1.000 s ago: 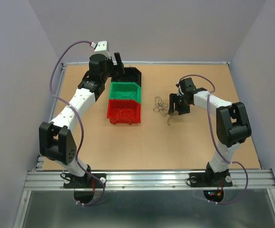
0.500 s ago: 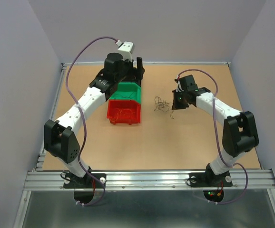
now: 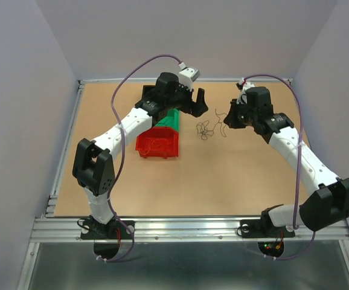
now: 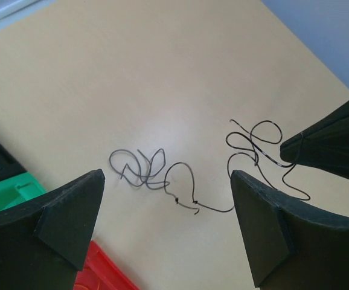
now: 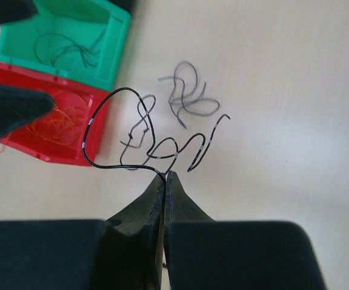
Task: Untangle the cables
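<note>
The grey cable lies as a thin, curly clump on the table between my two grippers. My right gripper is shut on a black cable; the wire loops out from the pinched fingertips and hangs free of the grey cable. My left gripper hovers open just left of the clump. In the left wrist view its fingers stand wide apart above the grey cable and the black cable, touching neither.
A green bin and a red bin stand left of the clump, partly under the left arm. The green bin holds thin dark wires and the red bin holds orange ones. Tan tabletop lies in front.
My left arm has swung right from over the bins to beside the clump. My right gripper has shut on the black cable and drawn it up.
</note>
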You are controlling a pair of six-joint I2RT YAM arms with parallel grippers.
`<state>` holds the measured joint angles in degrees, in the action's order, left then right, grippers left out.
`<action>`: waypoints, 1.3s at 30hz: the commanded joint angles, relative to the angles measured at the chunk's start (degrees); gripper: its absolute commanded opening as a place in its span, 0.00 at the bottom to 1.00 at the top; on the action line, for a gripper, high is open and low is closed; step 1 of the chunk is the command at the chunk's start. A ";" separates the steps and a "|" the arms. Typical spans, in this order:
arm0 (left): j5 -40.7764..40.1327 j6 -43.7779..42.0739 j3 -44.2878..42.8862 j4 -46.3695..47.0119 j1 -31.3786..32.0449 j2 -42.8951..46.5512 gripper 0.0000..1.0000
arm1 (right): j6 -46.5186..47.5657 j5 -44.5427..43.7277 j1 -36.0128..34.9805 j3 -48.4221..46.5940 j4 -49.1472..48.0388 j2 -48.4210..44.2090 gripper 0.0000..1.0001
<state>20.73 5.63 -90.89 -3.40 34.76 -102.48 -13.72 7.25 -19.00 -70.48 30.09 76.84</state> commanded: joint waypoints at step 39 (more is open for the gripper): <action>-23.02 10.63 29.37 -4.07 -17.19 43.50 0.98 | -21.53 13.50 -8.15 -73.50 -19.36 69.76 0.00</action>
<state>-0.69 16.64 -62.46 -7.05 17.82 -61.91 -33.93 20.36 -25.30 -141.45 15.20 144.66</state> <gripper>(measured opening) 0.985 0.020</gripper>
